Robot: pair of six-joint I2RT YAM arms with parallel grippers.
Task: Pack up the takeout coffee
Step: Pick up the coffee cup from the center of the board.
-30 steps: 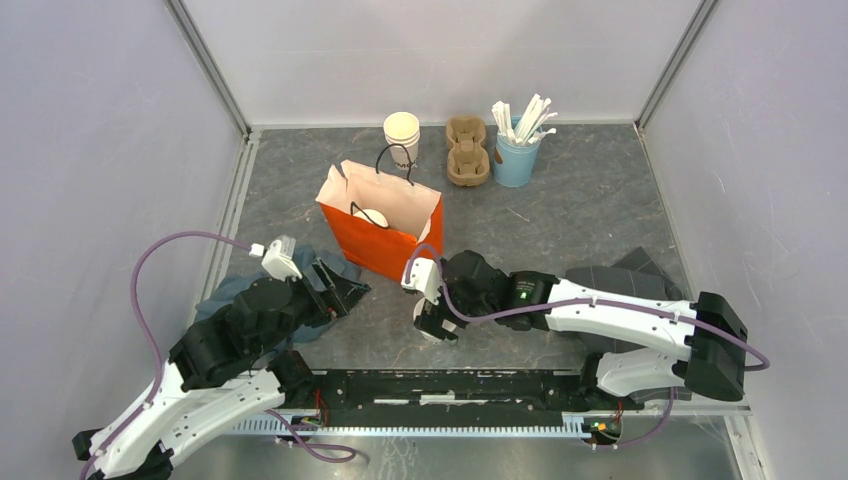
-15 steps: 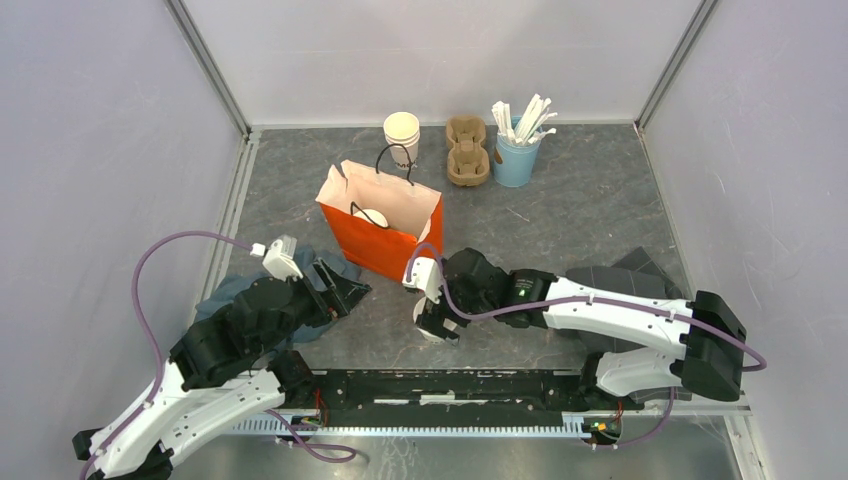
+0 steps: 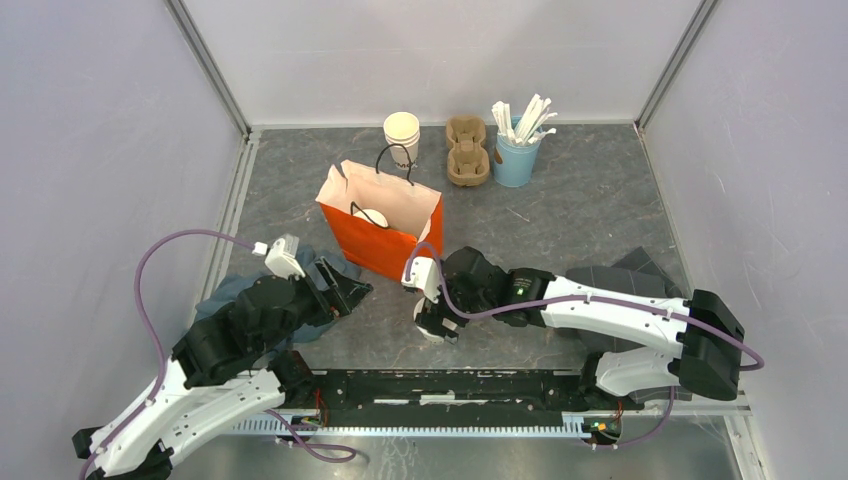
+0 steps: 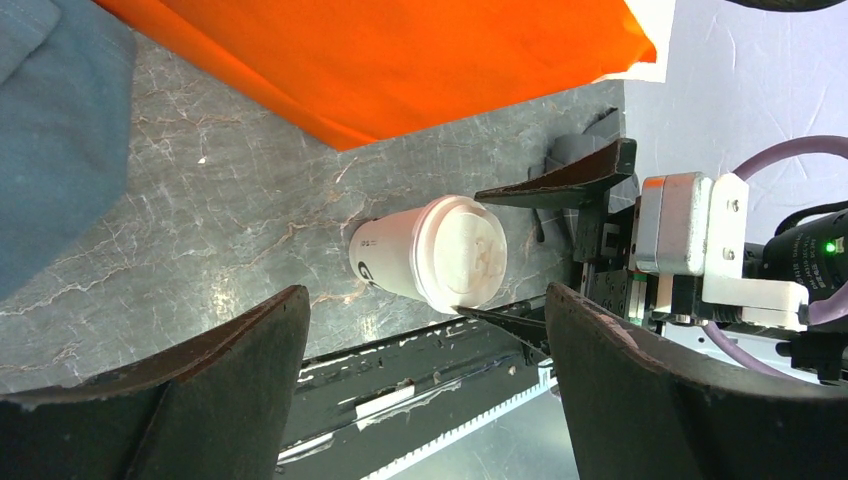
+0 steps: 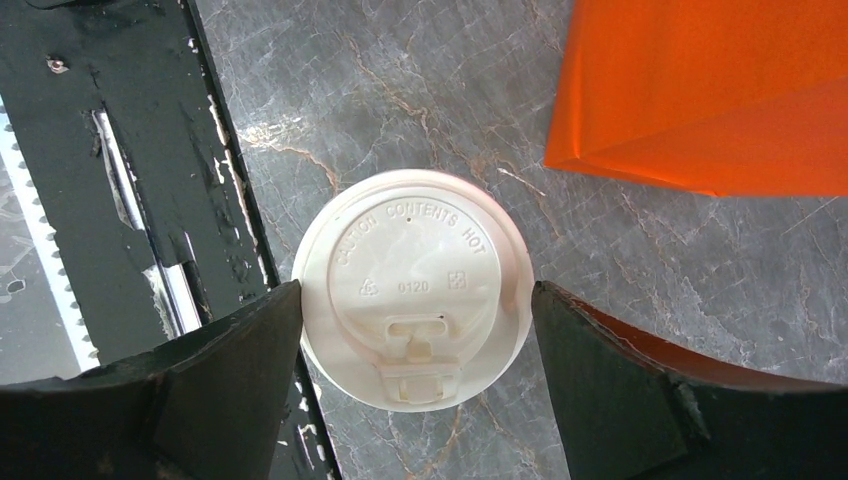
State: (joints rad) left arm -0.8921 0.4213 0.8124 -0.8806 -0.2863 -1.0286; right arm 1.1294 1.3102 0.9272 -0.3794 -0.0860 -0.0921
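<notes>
One lidded cream cup (image 5: pixel 412 288) stands on the table near the front rail, also seen in the left wrist view (image 4: pixel 430 250). My right gripper (image 3: pixel 437 322) hangs over it, open, with one finger (image 5: pixel 230 370) on each side of the lid, very close to its rim. The second lidded cup (image 3: pixel 372 216) sits inside the orange paper bag (image 3: pixel 385 245). My left gripper (image 3: pixel 345 288) is open and empty, left of the bag's front corner, pointing toward the cup on the table.
A stack of lidless cups (image 3: pixel 402 135), a cardboard cup carrier (image 3: pixel 467 150) and a blue pot of stirrers (image 3: pixel 517 150) stand at the back. A blue cloth (image 3: pixel 228 295) lies under my left arm. A dark grey object (image 3: pixel 625 272) lies at the right.
Almost nothing. My right gripper stays open around the cup on the table, and my left gripper has barely shifted.
</notes>
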